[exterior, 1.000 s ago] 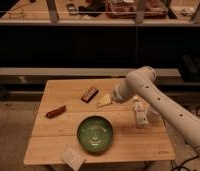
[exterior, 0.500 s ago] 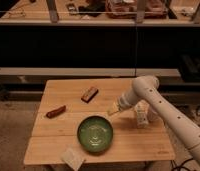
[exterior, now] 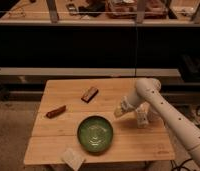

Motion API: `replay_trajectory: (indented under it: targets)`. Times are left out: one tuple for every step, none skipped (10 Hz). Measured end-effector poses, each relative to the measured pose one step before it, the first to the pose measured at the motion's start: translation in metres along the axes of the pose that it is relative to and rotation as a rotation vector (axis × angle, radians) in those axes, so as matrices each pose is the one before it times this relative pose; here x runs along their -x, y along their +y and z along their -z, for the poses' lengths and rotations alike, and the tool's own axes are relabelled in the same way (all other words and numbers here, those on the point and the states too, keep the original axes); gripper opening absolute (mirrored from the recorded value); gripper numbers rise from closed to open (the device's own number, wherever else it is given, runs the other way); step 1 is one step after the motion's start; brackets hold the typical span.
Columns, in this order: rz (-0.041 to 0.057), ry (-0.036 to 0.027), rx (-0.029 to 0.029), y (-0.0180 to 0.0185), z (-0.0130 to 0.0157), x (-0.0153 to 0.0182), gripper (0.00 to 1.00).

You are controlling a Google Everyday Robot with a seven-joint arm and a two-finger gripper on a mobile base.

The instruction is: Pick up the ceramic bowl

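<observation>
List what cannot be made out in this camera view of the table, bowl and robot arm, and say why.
Camera view:
1. Gripper, up-right of the ceramic bowl: its height above the table; one view only.
2. White object: partly hidden by the arm; identity unclear.
3. Arm: cut off by the right edge; base unseen.
4. Pale packet at the table's front edge: too small to identify.

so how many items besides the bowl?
4: brown bar back centre, reddish stick left, white packet front edge, white object right by arm, which may hide more. Gripper hovers right of ceramic bowl.
</observation>
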Motion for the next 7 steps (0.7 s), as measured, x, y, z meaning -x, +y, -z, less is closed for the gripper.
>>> replay_trajectory:
  targets:
    - [0.00724,-0.00528,-0.00762,0.00029,-0.00172,0.00503,0.06]
    - [0.00719,-0.00500,-0.00374,-0.00087,-0.00154,0.00244,0.13]
    - [0.01120,-0.00733,-0.00570,-0.00236,-0.00337,0.00197,0.23]
    - [0.01193,-0.00761,-0.00634,-0.00274,-0.00470,0.00082,0.32]
    - [0.00632,-0.00398,-0.00492,-0.00164,-0.00341,-0.00009,0.34]
    - [0.00490,-0.00227,-0.00498,-0.00139,-0.00291,-0.00082,0.34]
    - [0.00505,-0.00087,-0.00573,-0.00153,-0.00295,-0.00184,0.34]
